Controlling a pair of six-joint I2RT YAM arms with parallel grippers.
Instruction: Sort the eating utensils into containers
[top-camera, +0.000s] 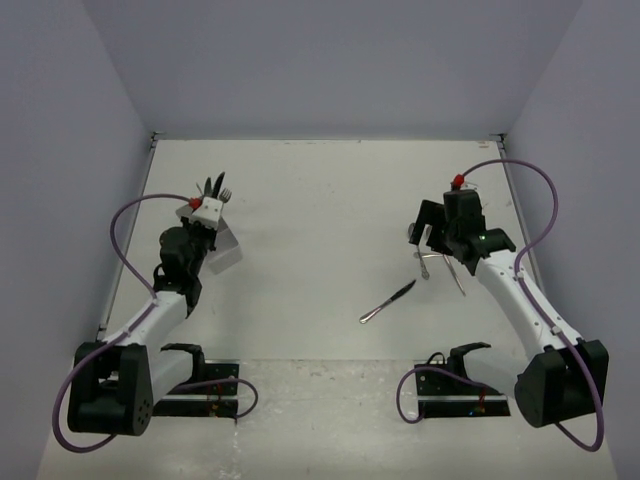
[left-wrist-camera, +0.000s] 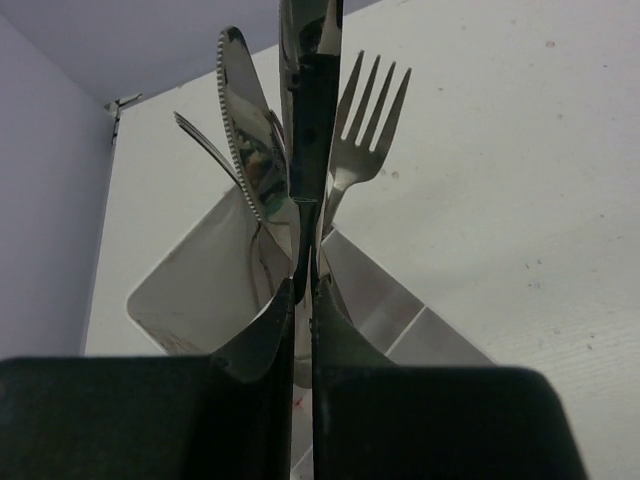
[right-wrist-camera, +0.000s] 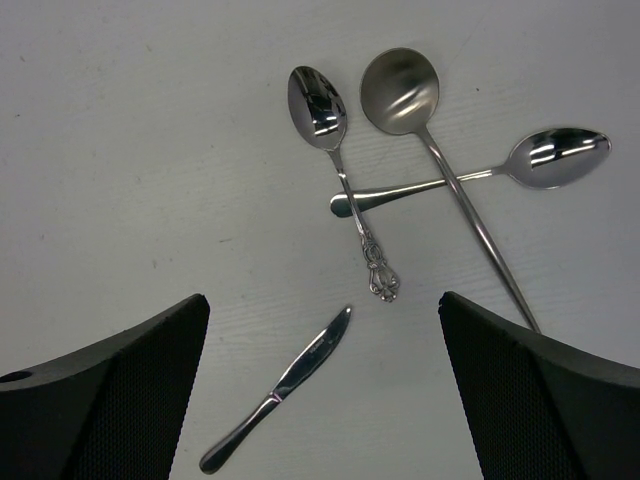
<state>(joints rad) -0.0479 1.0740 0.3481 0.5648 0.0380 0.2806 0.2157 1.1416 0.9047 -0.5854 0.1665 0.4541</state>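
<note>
Three crossed spoons (right-wrist-camera: 440, 180) under wide-open right gripper (right-wrist-camera: 322, 300): poss. double pick. Left gripper (left-wrist-camera: 303, 285), clamped on knife (left-wrist-camera: 310, 110), cd tip holder (left-wrist-camera: 200, 290).

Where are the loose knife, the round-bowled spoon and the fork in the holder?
loose knife (right-wrist-camera: 278, 390), right wrist view, middle of its length.
round-bowled spoon (right-wrist-camera: 400, 90), right wrist view, bowl centre.
fork (left-wrist-camera: 355, 158), left wrist view, base of tines.
</note>
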